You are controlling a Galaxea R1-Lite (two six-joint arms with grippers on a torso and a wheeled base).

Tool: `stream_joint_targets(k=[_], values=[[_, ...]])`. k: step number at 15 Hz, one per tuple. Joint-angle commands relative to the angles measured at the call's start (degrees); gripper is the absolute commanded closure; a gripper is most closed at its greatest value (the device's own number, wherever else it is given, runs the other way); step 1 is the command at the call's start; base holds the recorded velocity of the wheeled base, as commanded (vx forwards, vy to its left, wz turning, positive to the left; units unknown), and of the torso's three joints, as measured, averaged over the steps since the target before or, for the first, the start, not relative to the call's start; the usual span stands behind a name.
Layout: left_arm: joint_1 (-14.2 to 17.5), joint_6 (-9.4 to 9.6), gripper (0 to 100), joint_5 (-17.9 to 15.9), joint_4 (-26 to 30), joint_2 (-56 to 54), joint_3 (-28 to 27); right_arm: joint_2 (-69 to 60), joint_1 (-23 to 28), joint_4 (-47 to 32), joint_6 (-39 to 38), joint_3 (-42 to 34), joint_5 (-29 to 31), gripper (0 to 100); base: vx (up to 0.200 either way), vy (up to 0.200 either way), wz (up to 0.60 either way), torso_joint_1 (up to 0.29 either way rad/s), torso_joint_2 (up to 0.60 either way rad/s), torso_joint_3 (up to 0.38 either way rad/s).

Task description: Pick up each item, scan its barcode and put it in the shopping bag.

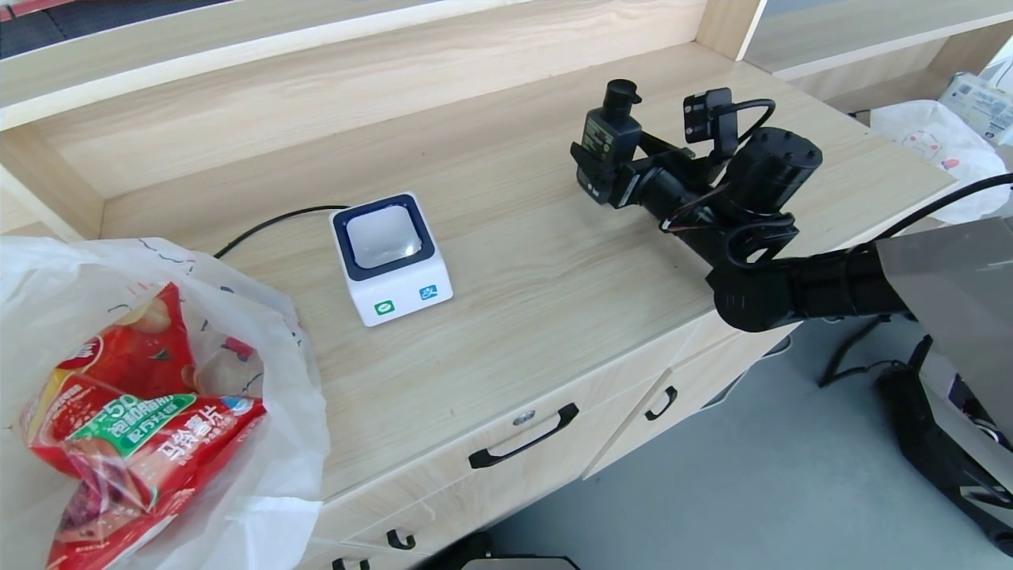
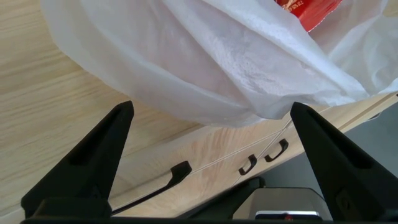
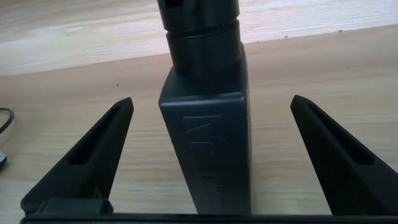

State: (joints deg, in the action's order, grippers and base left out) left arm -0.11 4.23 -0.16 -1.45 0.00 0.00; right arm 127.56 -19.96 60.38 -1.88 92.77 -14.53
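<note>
Two arms at work, both end effectors released.

Right end effector: fingers spread wide, one on each side of a dark bottle, with a gap showing on both sides, so no grip.

Bottle: stands on the tabletop toward its right end, nearer the back edge than the front. Long axis is vertical, pump cap on top. It has a squarish body, and one flat face is turned to the right wrist.

Left end effector: fingers wide apart at the front edge near the left corner. A fold of the white shopping bag sags between the fingertips. Cannot tell if it touches them.

Shopping bag: sits at the front left corner and spills over the front edge. Red chip packets are inside.

Scanner: white cube left of the tabletop's middle, well apart from the bottle. Its window faces up and its icon face is toward the front edge. A black cable runs off from it toward the left edge.

Open room: a broad stretch of bare wood lies between scanner and bottle, and another band runs along the front edge. A raised wooden step closes the back edge. Drawers with black handles sit below the front edge.

A second white bag lies past the right end.
</note>
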Motion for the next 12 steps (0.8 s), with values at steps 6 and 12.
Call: stream_joint_targets(k=[6,12], values=[[0.0,0.08,0,0.0,0.0,0.0,0.0,2.5,0.1,-4.5,-0.4,5.2,0.2,0,0.000,0.000,0.00,0.000,0.00,0.000],[0.0,-0.01,0,0.0,0.0,0.1,0.0,6.7,0.2,-9.9,-0.8,14.6,0.0,100,0.000,0.000,0.00,0.000,0.00,0.000]])
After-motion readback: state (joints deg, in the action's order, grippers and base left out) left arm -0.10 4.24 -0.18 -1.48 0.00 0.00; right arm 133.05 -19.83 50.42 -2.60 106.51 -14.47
